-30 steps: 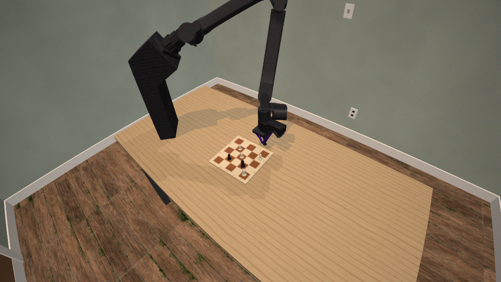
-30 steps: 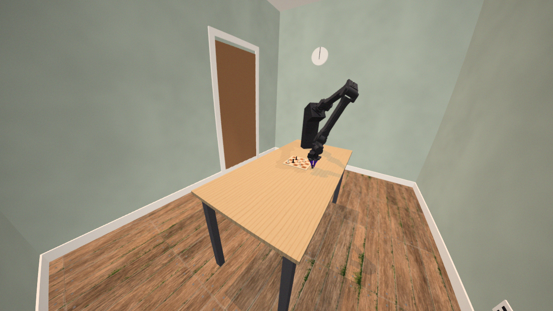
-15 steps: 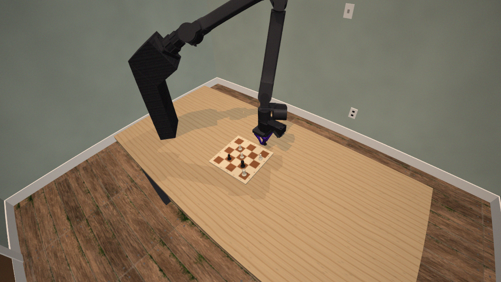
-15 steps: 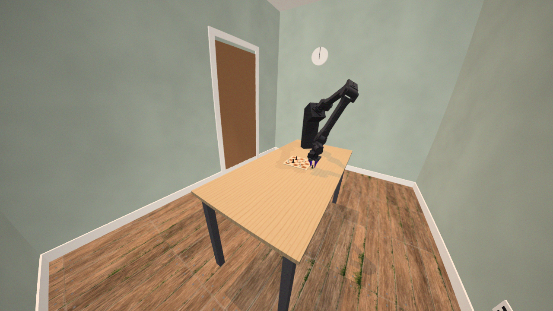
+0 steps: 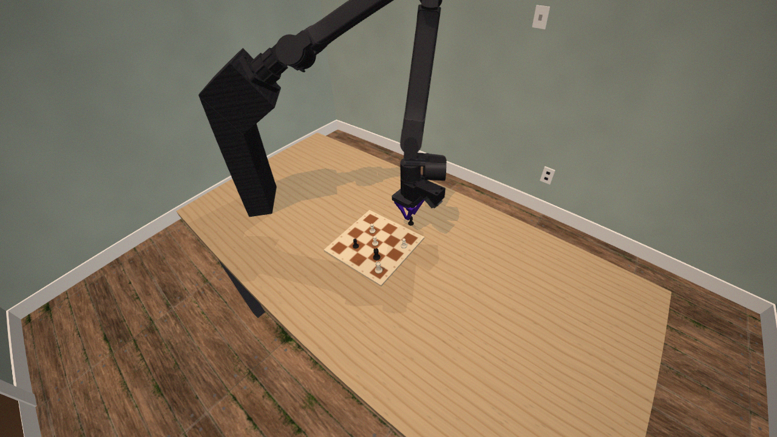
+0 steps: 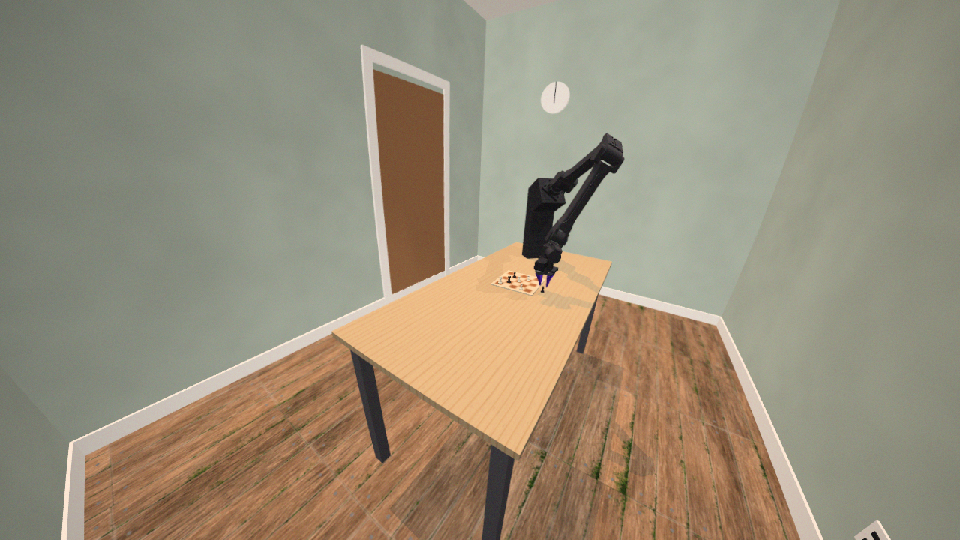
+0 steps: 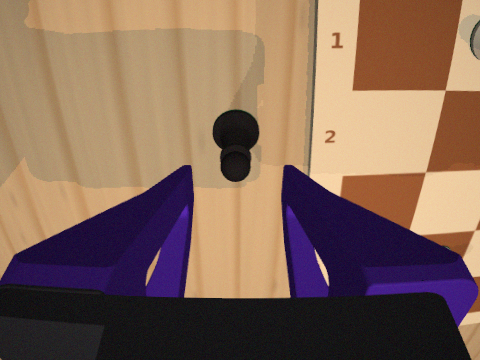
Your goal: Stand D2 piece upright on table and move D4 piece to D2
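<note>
A black pawn (image 7: pixel 235 147) stands upright on the bare table just off the board's edge, beside the digit 2. It also shows in the top view (image 5: pixel 410 221) and in the exterior view (image 6: pixel 541 289). My gripper (image 7: pixel 237 180) hangs right over the pawn, its purple fingers open, with a gap on each side of the pawn's head. It shows in the top view (image 5: pixel 410 213) too. The chessboard (image 5: pixel 374 246) lies flat next to it. What the wrist view shows of the second square in on row 2 (image 7: pixel 460 134) is bare.
Several pieces stand upright on the board: white ones (image 5: pixel 372 228) (image 5: pixel 374 240) (image 5: pixel 403 243) (image 5: pixel 378 266) and black ones (image 5: pixel 356 243) (image 5: pixel 376 253). The arm's black base column (image 5: pixel 238 130) stands at the table's back left.
</note>
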